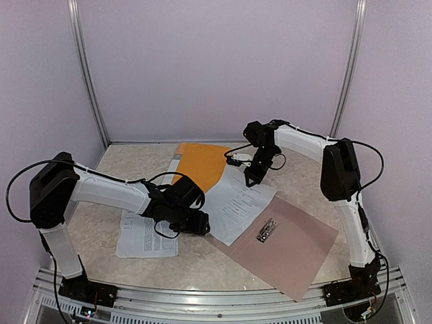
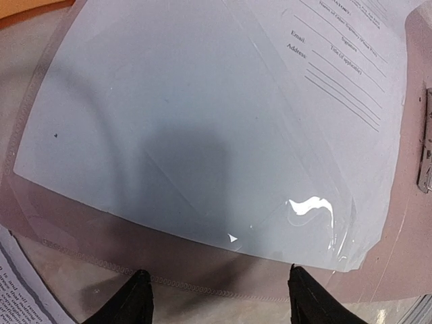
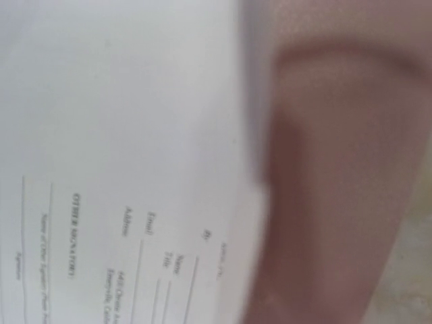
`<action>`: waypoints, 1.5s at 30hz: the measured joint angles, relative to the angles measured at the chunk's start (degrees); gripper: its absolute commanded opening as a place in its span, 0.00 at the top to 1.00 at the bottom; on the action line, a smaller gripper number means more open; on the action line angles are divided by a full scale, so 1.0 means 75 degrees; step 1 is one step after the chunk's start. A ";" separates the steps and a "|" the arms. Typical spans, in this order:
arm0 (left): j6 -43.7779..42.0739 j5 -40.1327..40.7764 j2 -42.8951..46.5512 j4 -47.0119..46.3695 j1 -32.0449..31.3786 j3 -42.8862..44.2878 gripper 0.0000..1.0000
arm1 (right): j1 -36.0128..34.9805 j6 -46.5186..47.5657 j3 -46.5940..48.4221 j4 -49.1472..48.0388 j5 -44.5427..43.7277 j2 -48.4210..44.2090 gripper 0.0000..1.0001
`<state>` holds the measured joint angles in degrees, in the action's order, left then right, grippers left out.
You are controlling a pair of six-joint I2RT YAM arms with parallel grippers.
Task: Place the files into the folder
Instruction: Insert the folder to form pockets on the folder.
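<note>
A white printed file (image 1: 237, 202) lies slanted across the taupe folder cover (image 1: 290, 250), its left part under a clear sleeve (image 2: 202, 121). My right gripper (image 1: 252, 177) is at the file's far edge. Its fingers do not show in the right wrist view, where the printed page (image 3: 121, 135) fills the left and middle of the frame, blurred and very close; it appears shut on that edge. My left gripper (image 2: 221, 300) stands open just short of the sleeve's near edge, with nothing between its fingers (image 2: 135, 297). A second printed file (image 1: 145, 236) lies flat on the table to the left.
The orange cover (image 1: 202, 162) lies at the back, partly under the white sheet. A metal clip (image 1: 267, 230) sits on the taupe cover. The marble table (image 1: 202, 260) is walled at the back and at both sides.
</note>
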<state>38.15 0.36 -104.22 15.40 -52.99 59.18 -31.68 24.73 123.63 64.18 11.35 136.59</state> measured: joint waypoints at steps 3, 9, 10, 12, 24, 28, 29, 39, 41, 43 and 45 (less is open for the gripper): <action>0.0003 0.0023 0.0003 -0.0020 -0.0015 -0.0012 0.32 | 0.0000 0.0006 0.0023 0.0012 0.0079 0.0000 1.00; 0.0023 0.0017 0.0017 -0.0061 -0.0029 -0.0023 0.30 | 0.0000 0.0006 0.0169 0.0058 0.0370 0.0000 1.00; 0.0023 0.0017 0.0017 -0.0061 -0.0032 -0.0023 0.30 | 0.0000 0.0003 0.0169 0.0058 0.0408 0.0000 1.00; 0.0023 0.0017 0.0020 -0.0067 -0.0035 -0.0026 0.30 | 0.0000 -0.0023 0.0166 0.0061 0.0475 0.0000 1.00; 0.0023 0.0181 0.0044 -0.0052 -0.0064 -0.0058 0.30 | 0.0029 -0.0527 -0.0169 -0.0096 0.0236 -0.0020 1.00; 0.0023 0.0221 0.0044 -0.0050 -0.0082 -0.0058 0.30 | 0.0035 -0.0653 -0.0041 -0.0102 0.0172 -0.0020 1.00; 0.0023 0.0221 0.0044 -0.0050 -0.0085 -0.0058 0.30 | 0.0038 -0.0670 -0.0009 -0.0105 0.0169 -0.0020 1.00; 0.0023 0.0274 0.0044 -0.0035 -0.0099 -0.0058 0.29 | 0.0035 -0.0699 0.0181 -0.0122 0.0236 0.0108 1.00; 0.0023 0.0277 0.0044 -0.0032 -0.0099 -0.0058 0.29 | 0.0026 -0.0699 0.0184 -0.0122 0.0256 0.0146 1.00; 0.0023 0.0297 0.0044 -0.0020 -0.0099 -0.0058 0.29 | 0.0012 -0.0699 0.0184 -0.0119 0.0262 0.0172 1.00; 0.0023 0.0321 0.0044 -0.0017 -0.0105 -0.0058 0.28 | -0.0012 -0.0697 0.0181 -0.0119 0.0262 0.0181 1.00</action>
<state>38.33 2.76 -103.90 15.27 -53.78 58.74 -31.77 19.51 124.99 63.29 13.32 137.95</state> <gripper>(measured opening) 0.713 0.003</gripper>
